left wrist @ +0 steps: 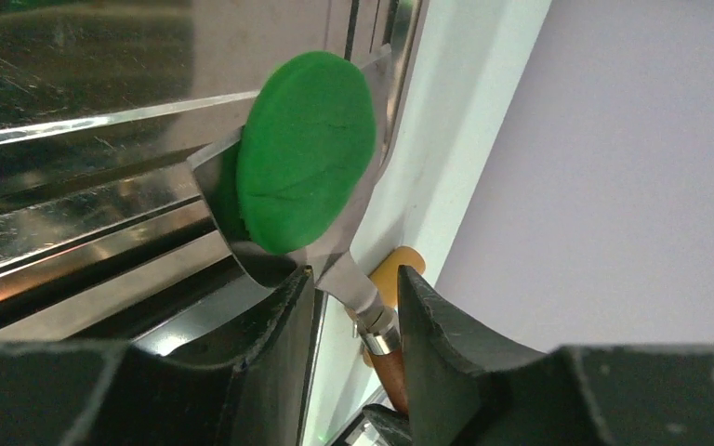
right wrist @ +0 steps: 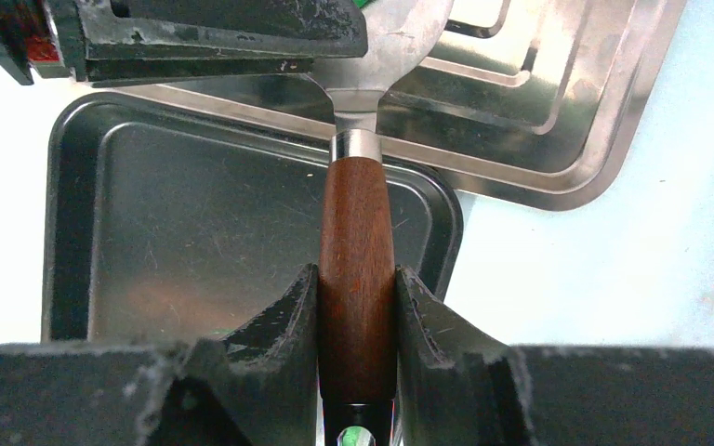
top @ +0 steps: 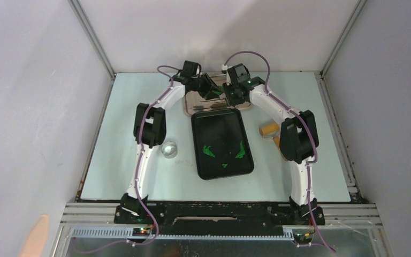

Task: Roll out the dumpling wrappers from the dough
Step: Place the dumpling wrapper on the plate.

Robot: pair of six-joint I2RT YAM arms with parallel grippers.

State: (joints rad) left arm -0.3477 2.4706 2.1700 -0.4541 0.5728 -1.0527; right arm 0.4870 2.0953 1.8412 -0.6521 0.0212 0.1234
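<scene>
A round, flat green dumpling wrapper (left wrist: 305, 153) lies on the steel blade of a spatula (left wrist: 339, 265), held over a silver tray (left wrist: 74, 93) at the far side of the table. My right gripper (right wrist: 356, 297) is shut on the spatula's brown wooden handle (right wrist: 356, 223). My left gripper (left wrist: 355, 288) is open; its fingers straddle the spatula's neck just behind the wrapper without clamping it. In the top view both grippers meet over the silver tray (top: 190, 104). Only jagged green scraps (top: 208, 151) lie in the black tray (top: 222, 131).
The black tray (right wrist: 195, 232) sits just in front of the silver tray (right wrist: 539, 139). A tan wooden roller (top: 269, 128) lies right of the black tray. A small round metal cutter (top: 168, 149) stands to its left. Grey walls enclose the table.
</scene>
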